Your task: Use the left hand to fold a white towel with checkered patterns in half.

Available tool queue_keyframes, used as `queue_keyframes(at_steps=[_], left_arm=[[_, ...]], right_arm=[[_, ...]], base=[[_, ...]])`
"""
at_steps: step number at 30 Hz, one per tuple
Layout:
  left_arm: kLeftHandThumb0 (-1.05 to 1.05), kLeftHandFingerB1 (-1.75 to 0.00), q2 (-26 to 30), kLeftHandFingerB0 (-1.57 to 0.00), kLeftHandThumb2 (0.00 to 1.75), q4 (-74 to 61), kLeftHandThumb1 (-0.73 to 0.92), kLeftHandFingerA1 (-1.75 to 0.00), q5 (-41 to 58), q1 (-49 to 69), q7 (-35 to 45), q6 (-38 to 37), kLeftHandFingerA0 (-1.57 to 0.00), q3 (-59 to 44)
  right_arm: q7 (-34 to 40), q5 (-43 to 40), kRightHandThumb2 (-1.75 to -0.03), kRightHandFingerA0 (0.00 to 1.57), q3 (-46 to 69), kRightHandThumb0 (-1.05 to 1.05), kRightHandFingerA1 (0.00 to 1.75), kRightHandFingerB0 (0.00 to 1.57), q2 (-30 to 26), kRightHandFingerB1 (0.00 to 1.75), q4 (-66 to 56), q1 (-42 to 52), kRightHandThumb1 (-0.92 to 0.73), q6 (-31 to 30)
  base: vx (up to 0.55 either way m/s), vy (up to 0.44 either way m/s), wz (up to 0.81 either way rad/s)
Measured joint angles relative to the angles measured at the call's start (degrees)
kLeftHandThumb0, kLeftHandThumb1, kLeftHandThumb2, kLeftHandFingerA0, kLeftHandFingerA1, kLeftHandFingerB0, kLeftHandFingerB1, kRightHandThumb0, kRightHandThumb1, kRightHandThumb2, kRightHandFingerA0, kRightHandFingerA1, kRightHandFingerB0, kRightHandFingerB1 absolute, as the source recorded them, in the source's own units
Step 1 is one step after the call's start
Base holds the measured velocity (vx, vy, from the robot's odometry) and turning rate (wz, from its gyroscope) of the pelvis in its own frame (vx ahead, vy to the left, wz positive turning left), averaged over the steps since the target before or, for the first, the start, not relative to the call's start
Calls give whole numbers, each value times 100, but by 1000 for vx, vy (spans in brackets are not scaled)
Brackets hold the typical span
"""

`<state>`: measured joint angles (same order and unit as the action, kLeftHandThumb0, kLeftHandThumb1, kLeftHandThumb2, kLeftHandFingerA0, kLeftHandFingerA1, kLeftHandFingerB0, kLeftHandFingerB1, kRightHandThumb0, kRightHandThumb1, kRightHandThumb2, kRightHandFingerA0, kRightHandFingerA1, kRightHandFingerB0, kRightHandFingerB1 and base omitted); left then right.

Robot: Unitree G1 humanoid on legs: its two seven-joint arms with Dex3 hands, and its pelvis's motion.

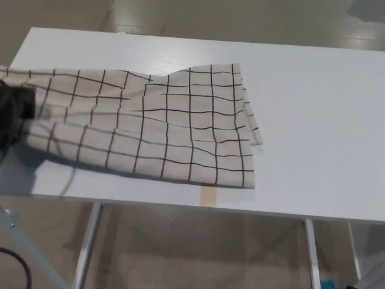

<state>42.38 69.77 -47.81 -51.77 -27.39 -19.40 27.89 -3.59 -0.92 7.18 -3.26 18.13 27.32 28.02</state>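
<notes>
The white towel with black checks (156, 123) lies rumpled across the left half of the white table (313, 120). Its left end reaches the picture's left border, and its right edge sits near the table's middle. My left hand (11, 114) shows only as a black shape at the far left edge, at the towel's left end, and seems shut on it. The rest of the arm is out of the picture. My right hand does not show.
A strip of tan tape (207, 195) marks the table's front edge. Metal table legs (87, 247) stand below over a beige floor. A dark cable (15, 268) loops at the bottom left.
</notes>
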Motion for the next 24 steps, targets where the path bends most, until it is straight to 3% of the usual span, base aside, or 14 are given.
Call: queue_keyframes(at_steps=[1,2,3,10,11,12,13,14,18,19,21,22,23,24], left_arm=[[-23,-174,5,-58,56,0,64,-175,-8,-25,-27,-16,-76,13],[-34,-133,17,-92,76,-3,44,-143,-52,-135,-139,-77,-110,79],[-35,-165,20,-54,56,-9,65,-175,-69,-174,-170,-91,-69,110],[-31,-164,62,-67,55,-289,53,-175,-601,-851,-834,-254,-78,972],[-34,-56,50,-99,58,-324,49,-161,-682,-952,-920,-267,-95,1100],[-35,-51,19,-89,57,-381,49,-146,-800,-1075,-1037,-287,-102,1259],[-35,-51,19,-89,57,-381,49,-146,-800,-1075,-1037,-287,-102,1259],[-32,-92,-53,-104,57,-464,48,-155,-923,-1212,-1148,-320,-96,1423],[-29,-99,-304,-103,57,-655,49,-163,-1160,-1510,-1295,-446,-92,1741],[-26,-123,-401,-95,57,-722,50,-165,-1226,-1594,-1329,-499,-91,1812],[-31,-133,-483,-93,60,-767,50,-162,-1250,-1634,-1337,-523,-93,1838],[-24,-85,-548,-109,57,-823,50,-165,-1268,-1655,-1342,-546,-92,1852],[-24,-85,-733,-109,57,-967,50,-165,-1302,-1701,-1355,-606,-92,1886],[-23,-60,-733,-107,57,-967,50,-166,-1302,-1701,-1355,-606,-92,1886]], right_arm=[[0,0,-60,38,1,-34,55,42,0,45,0,-8,-67,-2],[1,0,-60,38,3,-34,55,42,-1,45,2,-45,-67,-7],[1,2,-60,38,3,-34,56,43,-1,45,0,-54,-67,-7],[-2,7,-59,38,0,-34,56,44,-1,45,-60,-27,-67,-27],[-7,4,-60,38,0,-33,55,44,-1,46,-76,-18,-68,-41],[-10,0,-60,38,1,-33,55,45,-1,46,-94,-5,-68,-62],[-10,0,-60,38,1,-33,55,45,-1,46,-94,-5,-68,-62],[-12,-1,-59,38,1,-33,56,45,-2,46,-110,9,-67,-86],[-11,2,-59,39,-1,-33,56,45,-2,46,-204,33,-67,-128],[-12,2,-59,39,-1,-33,56,45,-2,46,-244,34,-67,-146],[-12,2,-59,40,2,-33,56,45,-6,45,-250,41,-67,-157],[-11,5,-59,40,1,-33,56,45,-9,45,-254,43,-66,-164],[-8,20,-59,40,-1,-33,56,45,-14,45,-270,44,-66,-179],[-8,20,-59,40,-1,-33,55,47,-14,46,-270,44,-67,-179]], base=[[0,0,0],[0,0,0],[0,0,0],[0,0,0],[0,0,0],[0,0,0],[0,0,0],[0,0,0],[0,0,0],[0,0,0],[0,0,0],[0,0,0],[0,0,0],[0,0,0]])
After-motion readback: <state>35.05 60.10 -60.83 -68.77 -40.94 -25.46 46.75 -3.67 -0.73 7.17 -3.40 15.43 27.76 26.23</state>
